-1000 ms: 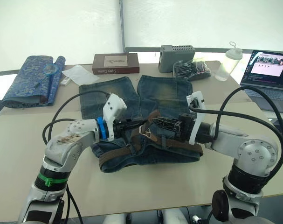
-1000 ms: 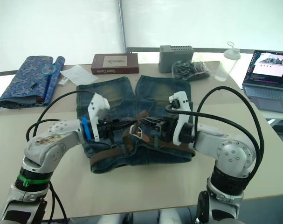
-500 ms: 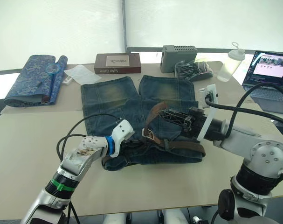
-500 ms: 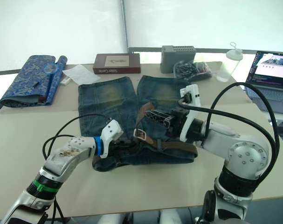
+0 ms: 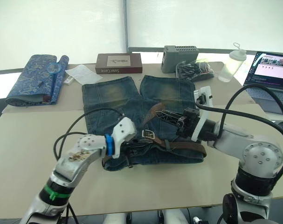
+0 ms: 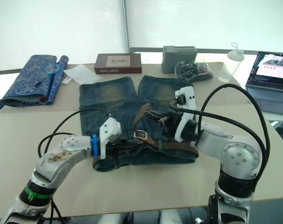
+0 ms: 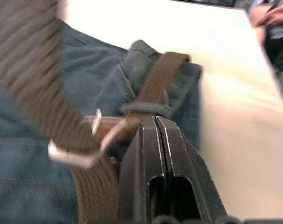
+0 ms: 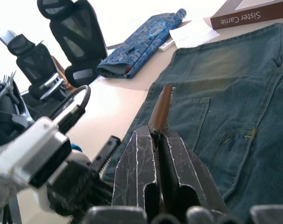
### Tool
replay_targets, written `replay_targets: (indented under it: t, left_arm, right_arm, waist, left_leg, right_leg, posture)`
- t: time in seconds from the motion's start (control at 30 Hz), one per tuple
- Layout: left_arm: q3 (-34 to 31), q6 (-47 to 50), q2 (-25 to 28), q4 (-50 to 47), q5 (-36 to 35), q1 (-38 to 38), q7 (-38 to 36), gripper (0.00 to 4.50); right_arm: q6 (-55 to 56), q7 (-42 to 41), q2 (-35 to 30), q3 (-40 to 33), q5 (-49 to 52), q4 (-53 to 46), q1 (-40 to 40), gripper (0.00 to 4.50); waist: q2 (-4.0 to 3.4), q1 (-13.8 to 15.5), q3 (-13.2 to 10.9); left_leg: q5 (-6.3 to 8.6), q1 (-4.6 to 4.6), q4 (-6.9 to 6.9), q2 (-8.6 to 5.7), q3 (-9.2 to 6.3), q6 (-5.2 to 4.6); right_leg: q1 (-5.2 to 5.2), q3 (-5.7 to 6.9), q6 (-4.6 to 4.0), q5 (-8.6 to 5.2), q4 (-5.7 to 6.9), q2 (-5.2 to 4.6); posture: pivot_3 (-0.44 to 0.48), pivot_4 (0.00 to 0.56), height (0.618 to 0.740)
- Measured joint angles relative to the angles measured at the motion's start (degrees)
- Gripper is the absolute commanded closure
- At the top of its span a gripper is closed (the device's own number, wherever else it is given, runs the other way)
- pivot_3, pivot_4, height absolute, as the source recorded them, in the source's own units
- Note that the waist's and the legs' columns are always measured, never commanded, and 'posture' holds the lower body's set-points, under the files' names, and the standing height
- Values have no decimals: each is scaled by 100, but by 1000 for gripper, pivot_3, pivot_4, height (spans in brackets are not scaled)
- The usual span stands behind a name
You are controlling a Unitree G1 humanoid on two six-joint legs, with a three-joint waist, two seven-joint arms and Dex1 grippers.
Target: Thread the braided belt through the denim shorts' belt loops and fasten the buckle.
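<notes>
Brown braided belt [image 5: 185, 145] sits threaded at frame centre; right gripper [image 8: 158, 133] pinches its tail, left gripper [image 7: 155, 122] closed (buckle [image 5: 148, 135] unfastened).

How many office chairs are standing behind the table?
2 black office chairs: one beyond the far end of the blue patterned cloth, the other beside it, nearer the robot's left hand. More may be hidden.

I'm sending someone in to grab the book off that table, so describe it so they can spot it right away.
Start at the denim shorts spread in the middle of the table and look past their leg openings to the table's far edge. The book lies flat there, between a white paper and a grey box. Its dark red-brown cover with a pale central panel sets it apart.
</notes>
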State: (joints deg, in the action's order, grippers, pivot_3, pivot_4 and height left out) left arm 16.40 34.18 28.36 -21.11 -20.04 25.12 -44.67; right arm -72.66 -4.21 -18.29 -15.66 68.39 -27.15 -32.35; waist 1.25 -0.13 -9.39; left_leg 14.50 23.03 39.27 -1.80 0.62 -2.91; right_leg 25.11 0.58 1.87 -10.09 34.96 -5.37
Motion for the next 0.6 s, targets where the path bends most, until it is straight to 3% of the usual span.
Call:
replay_targets:
  t: [0.13,0.3,0.4,0.6]
  left_arm:
    - [-148,-176,-40,52,13,-118,1,4437]
    - [-1019,261,167,-231,-733,-417,-72,4437]
    - [-1688,571,337,-313,-1086,-417,96,3571]
    - [-2284,836,403,-265,-1283,-318,542,739]
  right_arm:
    - [200,192,13,28,54,64,-51,4500]
    - [482,492,-36,-185,647,226,-133,4500]
    - [639,706,-109,-293,1095,332,-138,4500]
    - [953,727,-577,-179,1616,448,-251,4500]
  waist:
    - [0,-64,0]
    - [0,-66,0]
    - [0,-54,0]
    - [0,-36,0]
  left_leg:
    - [1,-1,-2,9,1,0]
    - [0,2,-1,17,0,0]
    - [0,-1,-1,15,0,0]
    - [1,-1,-1,8,1,-1]
  right_leg:
    - [7,-2,-3,-1,2,6]
    - [11,1,-5,-1,3,11]
    - [6,2,-4,-2,3,9]
    - [2,3,-1,-1,-1,5]
  posture:
    - [0,150,740]
    - [0,150,740]
    - [0,150,740]
    - [0,150,740]
